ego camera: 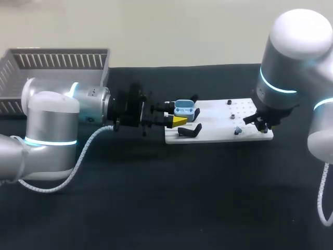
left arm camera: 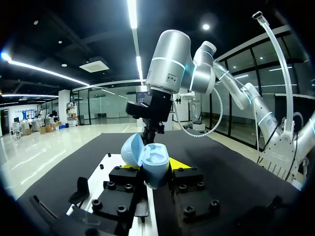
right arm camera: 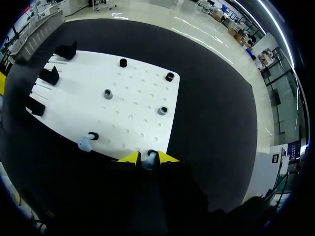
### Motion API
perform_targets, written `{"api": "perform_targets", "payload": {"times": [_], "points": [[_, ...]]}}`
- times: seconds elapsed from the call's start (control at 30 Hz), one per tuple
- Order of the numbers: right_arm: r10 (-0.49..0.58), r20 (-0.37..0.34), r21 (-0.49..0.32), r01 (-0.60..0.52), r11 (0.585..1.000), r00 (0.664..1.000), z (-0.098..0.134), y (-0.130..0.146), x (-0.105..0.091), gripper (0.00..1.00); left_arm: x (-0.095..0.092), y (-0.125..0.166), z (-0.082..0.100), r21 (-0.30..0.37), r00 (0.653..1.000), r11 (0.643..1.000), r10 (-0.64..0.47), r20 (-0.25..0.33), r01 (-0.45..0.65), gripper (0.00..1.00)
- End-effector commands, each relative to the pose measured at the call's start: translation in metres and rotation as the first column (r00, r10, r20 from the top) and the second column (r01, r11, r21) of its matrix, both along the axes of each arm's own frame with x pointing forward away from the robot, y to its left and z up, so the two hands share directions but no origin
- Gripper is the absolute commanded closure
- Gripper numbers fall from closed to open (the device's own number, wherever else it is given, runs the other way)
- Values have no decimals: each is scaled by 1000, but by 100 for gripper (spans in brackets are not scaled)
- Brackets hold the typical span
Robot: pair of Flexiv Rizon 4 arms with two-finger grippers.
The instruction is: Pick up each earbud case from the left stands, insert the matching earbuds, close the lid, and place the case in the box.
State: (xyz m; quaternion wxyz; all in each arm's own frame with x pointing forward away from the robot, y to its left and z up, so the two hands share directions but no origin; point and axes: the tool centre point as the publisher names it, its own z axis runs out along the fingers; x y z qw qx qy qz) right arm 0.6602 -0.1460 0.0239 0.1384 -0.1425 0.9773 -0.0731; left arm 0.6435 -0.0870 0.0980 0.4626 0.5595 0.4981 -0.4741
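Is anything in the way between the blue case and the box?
Yes, the left arm is. The left pincer holds the case, and only the left arm itself lies between it and the box.

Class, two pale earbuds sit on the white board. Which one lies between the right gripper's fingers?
The earbud at the white board's corner, between the right gripper's yellow tips; the other earbud sits farther along that edge, untouched.
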Motion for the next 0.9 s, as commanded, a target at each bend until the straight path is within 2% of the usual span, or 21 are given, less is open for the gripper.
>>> {"api": "perform_targets", "payload": {"times": [0.03,0.17,0.4,0.57,0.63,0.9], "points": [[0,9,-1,0,1000,1000,2,1,-2,100,-2,0,-1,-4,1000,1000,6,4,-6,100],[-17,17,21,17,1000,1000,14,2,-5,100,-2,0,-1,-4,1000,1000,6,4,-6,100],[-67,15,22,66,998,998,58,11,-15,100,-2,0,-1,-4,1000,1000,6,4,-6,100],[-139,-85,-36,136,990,987,83,21,-28,100,-2,0,-1,-4,1000,1000,6,4,-6,100],[-151,-107,-54,146,988,983,90,26,-33,100,-2,0,-1,-4,1000,1000,6,4,-6,100],[-207,-97,-68,201,977,973,103,42,-45,100,-2,0,-1,-4,1000,1000,6,4,-6,100]]}}
